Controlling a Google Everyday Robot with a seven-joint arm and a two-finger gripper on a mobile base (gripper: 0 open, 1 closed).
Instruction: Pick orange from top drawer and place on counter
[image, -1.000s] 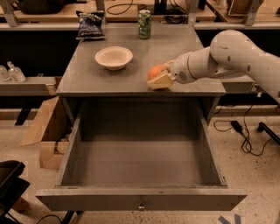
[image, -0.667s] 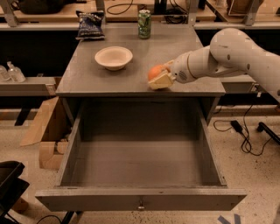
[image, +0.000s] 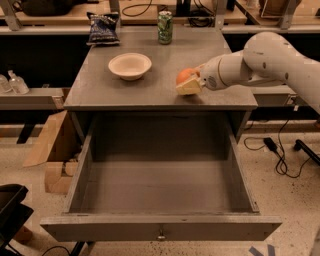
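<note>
The orange (image: 183, 75) is near the front right part of the grey counter (image: 145, 90), low over its surface or on it; I cannot tell which. My gripper (image: 184, 83) reaches in from the right on a white arm and is shut on the orange, with one cream finger (image: 189, 87) in front of the fruit. The top drawer (image: 160, 228) stands pulled fully open below the counter. Its grey inside holds nothing, and its small metal knob (image: 161, 234) is at the front centre.
A cream bowl (image: 130, 65) sits on the counter's left middle. A green can (image: 165, 27) and a dark snack bag (image: 103, 28) stand at the back. Cardboard (image: 49, 150) lies on the floor at left, cables (image: 279, 155) at right.
The gripper and orange have shifted slightly right and toward the back of the counter. The drawer, bowl and can have not moved.
</note>
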